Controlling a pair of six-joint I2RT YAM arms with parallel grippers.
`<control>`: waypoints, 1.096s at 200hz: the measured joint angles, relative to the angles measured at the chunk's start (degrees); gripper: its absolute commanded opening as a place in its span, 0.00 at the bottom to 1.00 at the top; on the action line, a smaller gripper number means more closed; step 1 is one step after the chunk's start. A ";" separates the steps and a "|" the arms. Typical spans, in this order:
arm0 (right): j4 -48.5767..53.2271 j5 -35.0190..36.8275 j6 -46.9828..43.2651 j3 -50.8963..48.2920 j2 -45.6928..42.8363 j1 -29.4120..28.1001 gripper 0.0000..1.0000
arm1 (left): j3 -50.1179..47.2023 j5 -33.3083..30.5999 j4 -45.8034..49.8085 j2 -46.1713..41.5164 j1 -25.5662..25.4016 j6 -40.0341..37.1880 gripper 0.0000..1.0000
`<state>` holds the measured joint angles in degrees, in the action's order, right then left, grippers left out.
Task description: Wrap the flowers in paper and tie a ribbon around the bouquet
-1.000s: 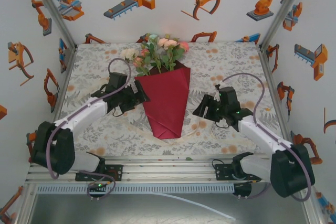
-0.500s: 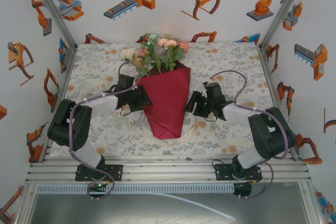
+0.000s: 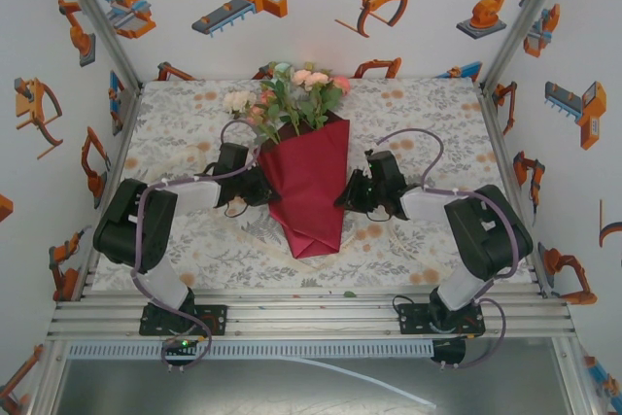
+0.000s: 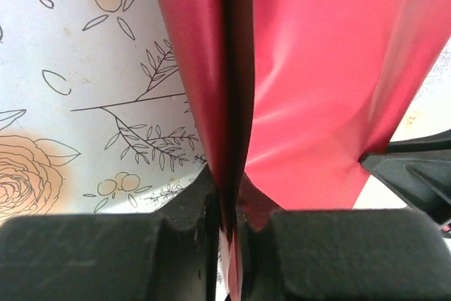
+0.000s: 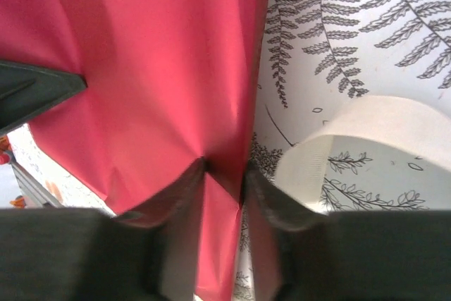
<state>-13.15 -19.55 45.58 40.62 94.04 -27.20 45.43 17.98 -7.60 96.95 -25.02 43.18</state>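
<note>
The bouquet lies in the middle of the table, its pink, peach and white flowers [image 3: 292,94] pointing away from the arms. The dark red paper [image 3: 311,182] forms a cone around the stems, which are hidden inside. My left gripper [image 3: 262,187] is at the cone's left edge, shut on a fold of the paper [image 4: 317,68], with the fold pinched at the left gripper [image 4: 229,199]. My right gripper [image 3: 346,193] is at the cone's right edge; the right gripper [image 5: 224,174] pinches the paper [image 5: 141,54] there. A loop of cream ribbon [image 5: 352,146] lies on the cloth just right of it.
The floral tablecloth [image 3: 418,114] covers the table between white printed walls. Metal rails [image 3: 311,313] run along the near edge by the arm bases. In each wrist view the other arm's black fingertip [image 4: 416,174] pokes in at the paper's far side.
Both arms have swung inward from the sides to the cone's edges. Both sets of jaws have closed on the paper, and the cone looks narrower and slightly lifted at its sides.
</note>
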 measured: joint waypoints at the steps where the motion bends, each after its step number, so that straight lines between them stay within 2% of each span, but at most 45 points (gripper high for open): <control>1: 0.02 0.02 0.09 0.04 0.00 0.00 0.19 | 0.00 0.02 0.02 -0.02 0.00 0.02 0.10; 52: 2.03 -0.57 -0.02 1.25 -3.61 -0.44 0.08 | 0.44 1.68 2.27 -4.52 1.11 0.90 0.01; 98: 4.28 -0.52 -0.13 1.25 -6.38 -1.73 0.07 | -0.24 2.71 4.07 -10.36 1.09 1.33 0.01; 131: 6.45 0.85 -0.11 0.57 -9.60 -5.22 0.07 | -2.71 2.64 6.34 -15.45 1.05 1.33 0.03; 173: 5.99 3.87 1.20 -3.76 -11.52 -9.44 0.13 | -7.45 1.27 7.54 -17.25 0.98 1.55 0.19; 199: 6.38 4.55 2.38 -5.44 -10.56 -9.86 0.28 | -8.28 0.90 7.48 -14.88 0.94 1.77 0.28; 219: 7.65 6.01 2.40 -5.44 -11.39 -9.86 0.34 | -8.28 0.39 7.19 -13.57 0.94 2.08 0.43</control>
<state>-5.50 -13.54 47.99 35.18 82.65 -37.06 37.15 18.37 -0.40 83.37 -24.08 45.25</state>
